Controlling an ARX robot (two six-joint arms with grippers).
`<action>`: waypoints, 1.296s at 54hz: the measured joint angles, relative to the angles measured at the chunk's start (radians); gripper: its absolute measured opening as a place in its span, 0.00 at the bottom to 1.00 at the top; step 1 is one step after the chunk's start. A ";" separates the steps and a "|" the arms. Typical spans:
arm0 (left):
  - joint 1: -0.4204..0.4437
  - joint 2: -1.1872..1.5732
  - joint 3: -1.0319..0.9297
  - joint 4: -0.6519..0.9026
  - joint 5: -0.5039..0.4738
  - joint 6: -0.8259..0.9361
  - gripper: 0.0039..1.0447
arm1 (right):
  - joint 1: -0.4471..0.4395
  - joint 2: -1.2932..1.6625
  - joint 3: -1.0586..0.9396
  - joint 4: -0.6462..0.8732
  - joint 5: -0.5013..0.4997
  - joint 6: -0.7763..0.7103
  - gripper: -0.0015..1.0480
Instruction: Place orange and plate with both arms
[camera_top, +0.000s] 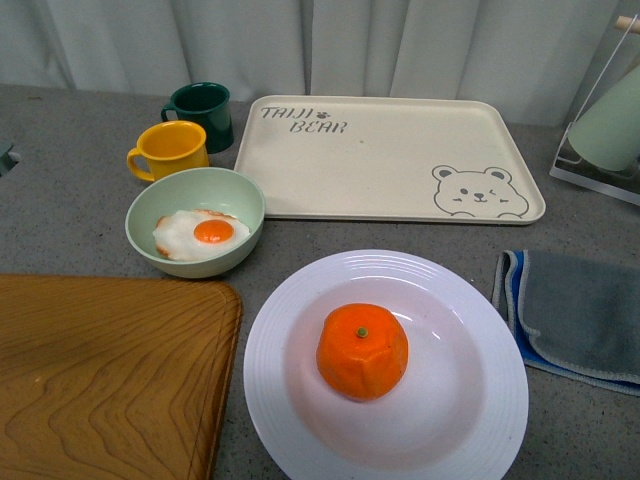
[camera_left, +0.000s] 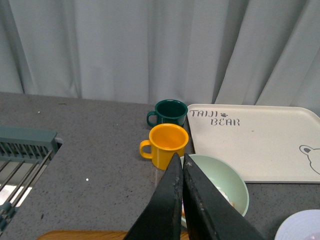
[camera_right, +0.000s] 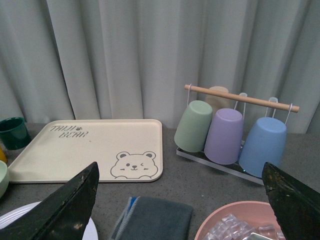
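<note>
One orange (camera_top: 362, 350), stem up, seated in the well of the plate (camera_top: 266, 372), lower centre of the front frame; left gripper (camera_left: 180, 160) pinched closed on nothing, plate edge at lower right of its frame; right gripper (camera_right: 180, 167) spread wide, edge at lower left; plate between both arms, neither clearly nearer.
</note>
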 joint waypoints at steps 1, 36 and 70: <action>0.013 -0.030 -0.009 -0.022 0.013 0.000 0.03 | 0.000 0.000 0.000 0.000 0.000 0.000 0.91; 0.257 -0.726 -0.056 -0.640 0.246 0.005 0.03 | 0.000 0.000 0.000 0.000 0.000 0.000 0.91; 0.258 -1.014 -0.057 -0.916 0.247 0.005 0.03 | 0.000 0.000 0.000 0.000 0.000 0.000 0.91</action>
